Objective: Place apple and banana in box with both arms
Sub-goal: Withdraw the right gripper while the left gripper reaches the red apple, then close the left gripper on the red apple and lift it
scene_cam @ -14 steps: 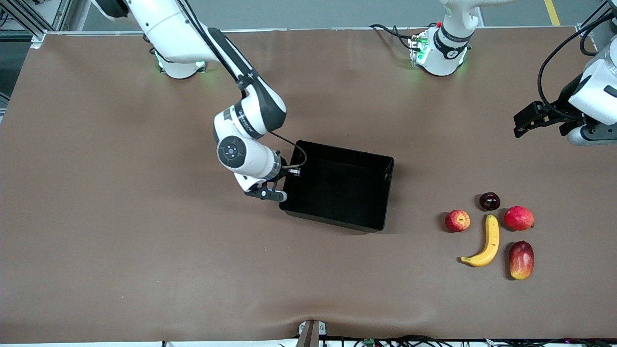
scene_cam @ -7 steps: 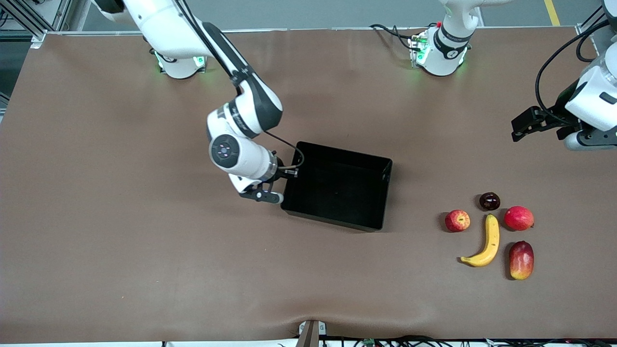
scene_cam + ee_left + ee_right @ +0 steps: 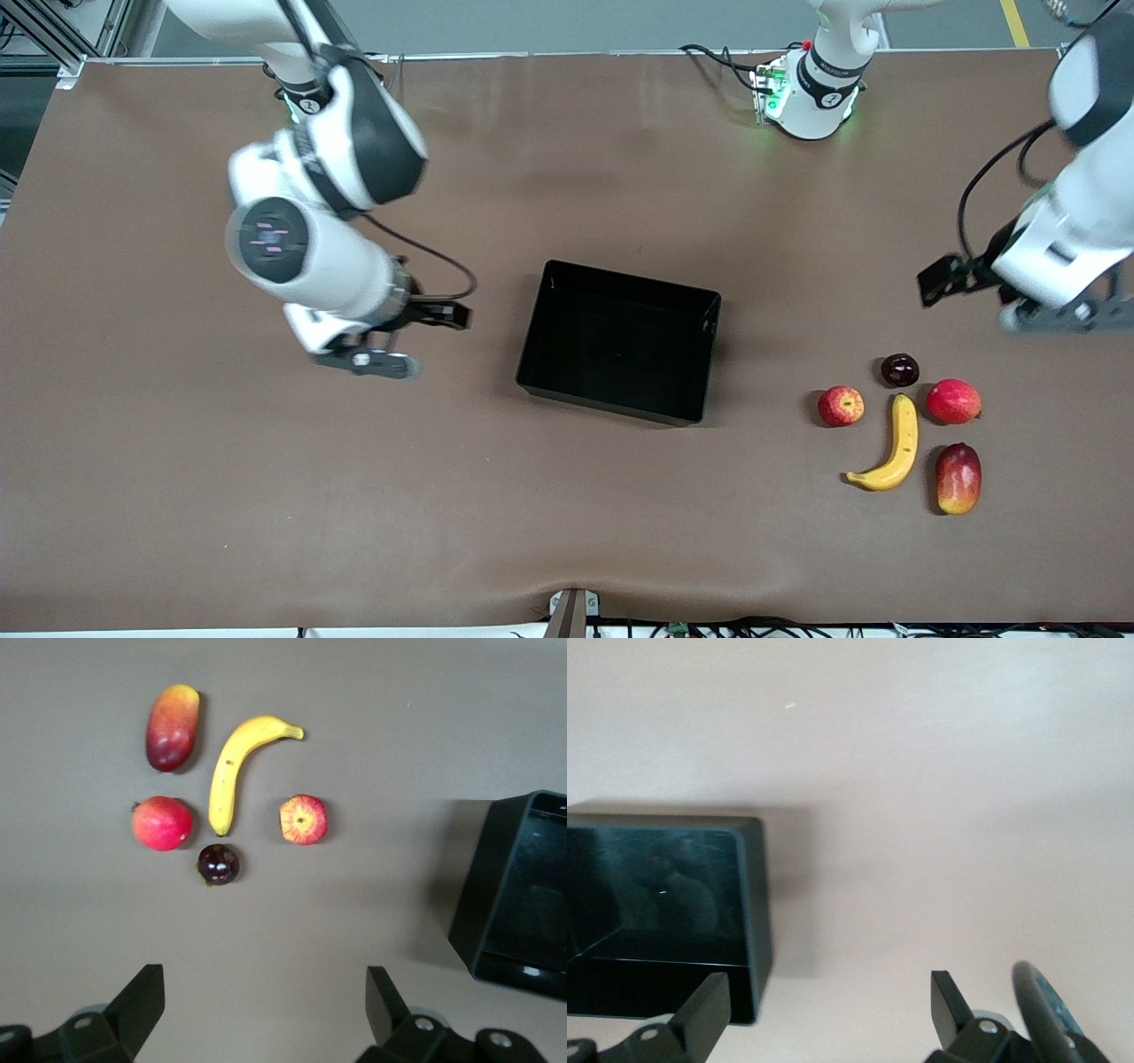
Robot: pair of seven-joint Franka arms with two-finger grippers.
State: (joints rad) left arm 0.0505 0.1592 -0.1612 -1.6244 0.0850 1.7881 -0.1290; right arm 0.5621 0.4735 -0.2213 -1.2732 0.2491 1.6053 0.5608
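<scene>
Since a second ago the right claw [image 3: 390, 341] has let go of the box [image 3: 620, 353] wall and pulled away toward the right arm's end of the worktop [image 3: 221, 496]; the box itself now sits about where it did. That claw hangs over bare worktop with its fingers [image 3: 704, 1014] spread and nothing between them, the box's short wall at about three o'clock from it in the front view. Over at the other end, the left claw [image 3: 970, 297] has dropped lower in the front view, toward the fruit, and hangs over the worktop with its fingers [image 3: 142, 1005] spread wide and empty.

The box rests on the worktop near its middle, empty, its black floor glossy. The apple [image 3: 840, 406] lies at about four o'clock from the box, well apart from it. The banana [image 3: 893, 446] lies just beside the apple at its four o'clock, its curve running from a tip nearer the front camera up to a tip between the apple and a pinkish-red fruit [image 3: 953, 400]. A dark plum-like fruit [image 3: 900, 369] sits at twelve o'clock from the banana's upper tip, and a mango [image 3: 959, 478] lies at three o'clock from the banana's body. None of the fruits touch the box.
</scene>
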